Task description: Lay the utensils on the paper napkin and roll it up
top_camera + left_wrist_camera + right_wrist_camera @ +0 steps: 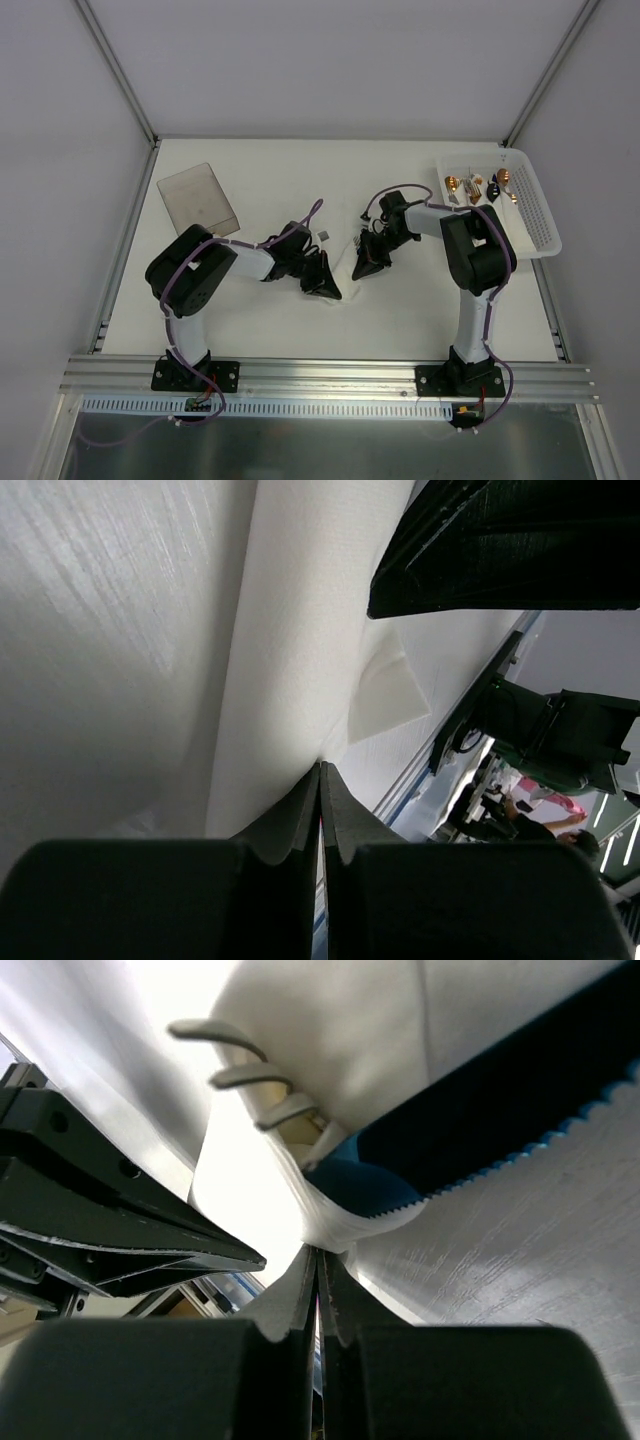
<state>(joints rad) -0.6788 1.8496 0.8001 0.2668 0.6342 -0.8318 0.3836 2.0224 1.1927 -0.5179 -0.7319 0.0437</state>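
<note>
The paper napkin (347, 266) lies at the table's middle between my two grippers. In the right wrist view the napkin (330, 1040) is folded over the utensils: silver fork tines (240, 1075) stick out, and a dark blue serrated knife (500, 1110) lies beside them. My right gripper (320, 1252) is shut, pinching a fold of the napkin; in the top view it (366, 262) sits at the napkin's right. My left gripper (320, 765) is shut on the napkin's edge (290, 630); in the top view it (327, 287) sits at the napkin's left.
A white basket (535, 215) at the back right holds white rolls with gold and black cutlery ends (478, 184). A translucent brown tray (198, 198) lies at the back left. A small grey piece (324, 235) lies behind the napkin.
</note>
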